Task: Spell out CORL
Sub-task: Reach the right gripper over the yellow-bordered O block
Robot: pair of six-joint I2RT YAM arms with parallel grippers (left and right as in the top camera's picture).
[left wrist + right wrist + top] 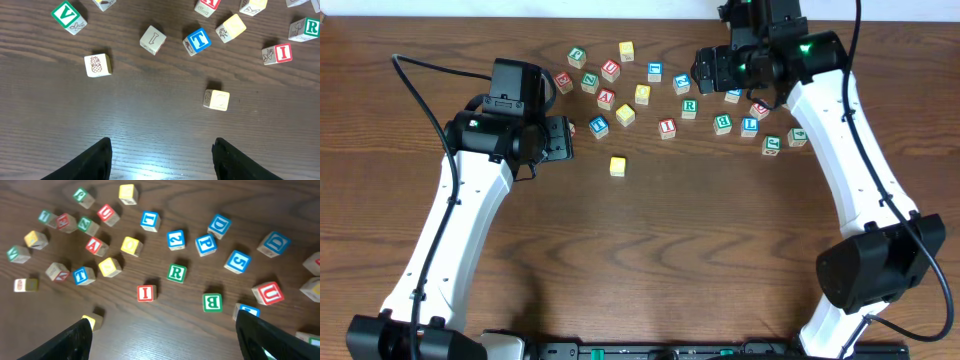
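The left pincer (162, 160) hung with its fingers apart and empty, near the pale yellow block (216, 99), which sat alone on the table (150, 130), apart from the other blocks (620, 80). The right pincer (170, 340) gaped, also empty, over the green R block (176, 273). Letters crowded close there, and I thought a wide drop could knock them or catch the wrong one.

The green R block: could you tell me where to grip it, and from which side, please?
Grip the green R block by opposite side faces, coming straight down from above: it lies flat, letter up, with other blocks close around it.
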